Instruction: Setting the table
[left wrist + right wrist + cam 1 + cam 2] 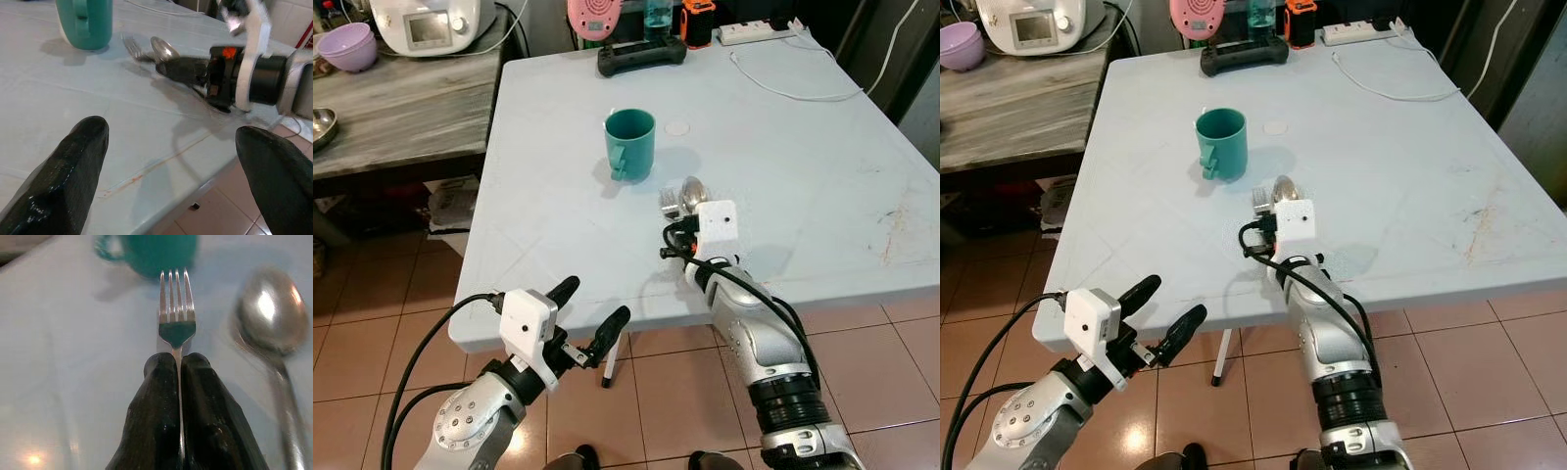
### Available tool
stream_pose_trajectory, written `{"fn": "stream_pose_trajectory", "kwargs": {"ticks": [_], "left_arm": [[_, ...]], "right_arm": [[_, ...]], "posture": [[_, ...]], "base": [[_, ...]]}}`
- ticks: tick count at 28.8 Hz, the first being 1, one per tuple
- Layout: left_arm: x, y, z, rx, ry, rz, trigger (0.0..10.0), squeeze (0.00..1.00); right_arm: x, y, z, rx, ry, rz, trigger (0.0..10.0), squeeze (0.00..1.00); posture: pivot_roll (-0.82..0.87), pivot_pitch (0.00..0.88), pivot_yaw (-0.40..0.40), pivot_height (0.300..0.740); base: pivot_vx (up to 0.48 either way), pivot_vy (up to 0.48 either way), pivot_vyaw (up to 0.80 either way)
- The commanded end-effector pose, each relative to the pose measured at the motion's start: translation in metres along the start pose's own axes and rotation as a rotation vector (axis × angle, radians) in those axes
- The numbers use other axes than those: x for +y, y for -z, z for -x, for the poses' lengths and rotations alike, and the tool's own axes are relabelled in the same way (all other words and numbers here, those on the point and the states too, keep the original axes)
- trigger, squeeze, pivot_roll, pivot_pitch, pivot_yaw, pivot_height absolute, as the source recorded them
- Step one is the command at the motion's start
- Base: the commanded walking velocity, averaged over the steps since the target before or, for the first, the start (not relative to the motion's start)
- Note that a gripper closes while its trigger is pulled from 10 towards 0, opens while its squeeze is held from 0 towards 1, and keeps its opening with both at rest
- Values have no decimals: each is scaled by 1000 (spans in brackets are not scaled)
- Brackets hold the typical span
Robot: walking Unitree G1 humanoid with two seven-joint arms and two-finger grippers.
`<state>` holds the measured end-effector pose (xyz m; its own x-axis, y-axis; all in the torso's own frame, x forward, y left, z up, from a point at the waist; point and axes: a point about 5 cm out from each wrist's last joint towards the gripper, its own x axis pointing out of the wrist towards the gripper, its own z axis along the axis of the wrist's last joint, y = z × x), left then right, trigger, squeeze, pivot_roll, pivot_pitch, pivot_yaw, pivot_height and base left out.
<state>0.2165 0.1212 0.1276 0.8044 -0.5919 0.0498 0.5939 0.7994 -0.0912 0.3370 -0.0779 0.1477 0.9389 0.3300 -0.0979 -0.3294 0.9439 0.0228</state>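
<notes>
My right gripper (178, 363) is clamped on the fork (176, 313), fingers pressed together on its handle, low over the table (822, 147) just on the near side of the mug (630, 143). The fork runs straight out along the fingers, so its long axis goes from me toward the mug, tines leading and pointing at the mug's base. The spoon (274, 318) lies on the table just beside the fork, on the side away from the mug's handle, roughly parallel, bowl toward the mug too. I judge the next move is a simple set-down: the fork is already lined up beside the spoon. My left gripper (587, 318) hangs with fingers apart off the near table edge, well short of the mug, so the right arm is the nearer.
</notes>
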Motion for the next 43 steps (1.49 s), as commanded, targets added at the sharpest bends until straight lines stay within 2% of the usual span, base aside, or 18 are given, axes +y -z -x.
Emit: {"fn": "stream_pose_trajectory", "kwargs": {"ticks": [1,8,9,10,11,12,15,20,23,33,43], "left_arm": [[5,1,2,12,-37,-14,10000,0],[24,-3,-2,-8,-165,-47,10000,0],[30,-3,-3,-12,-211,-51,10000,0],[33,-4,-3,-15,-232,-55,10000,0],[34,-4,-3,-17,-244,-58,10000,0],[38,-5,-3,-22,-267,-64,10000,0],[43,-6,-3,-30,-303,-68,10000,0],[62,-11,-1,-85,-471,-62,10000,0],[66,-12,-1,-95,-511,-63,10000,0],[69,-11,-2,-117,-546,-63,10000,0],[68,-8,0,-121,-555,-51,10000,0]], "right_arm": [[5,-11,2,-65,-25,27,0,0],[-2,-24,13,-162,-23,55,0,0],[-5,-27,17,-188,-18,62,1961,0],[-7,-29,20,-202,-11,67,4902,0],[-8,-30,22,-210,-6,70,4902,0],[-11,-31,24,-220,3,70,10000,0],[-15,-32,28,-237,17,75,10000,0],[-27,-33,41,-278,56,121,10000,0],[-28,-33,42,-281,57,140,10000,0],[-25,-36,43,-309,41,175,10000,0],[-26,-36,42,-309,47,185,10000,0]], "posture": [[-100,164,100,740],[-100,153,98,740],[-100,149,98,740],[-98,145,98,740],[-98,145,98,740],[-97,143,98,740],[-99,139,98,740],[-106,128,91,740],[-109,129,89,740],[-100,120,83,740],[-99,130,83,740]], "base": [[0,0,0],[0,0,0],[0,0,0],[0,0,0],[0,0,0],[0,0,0],[0,0,0],[0,0,0],[0,0,0],[0,242,0],[0,463,0]]}}
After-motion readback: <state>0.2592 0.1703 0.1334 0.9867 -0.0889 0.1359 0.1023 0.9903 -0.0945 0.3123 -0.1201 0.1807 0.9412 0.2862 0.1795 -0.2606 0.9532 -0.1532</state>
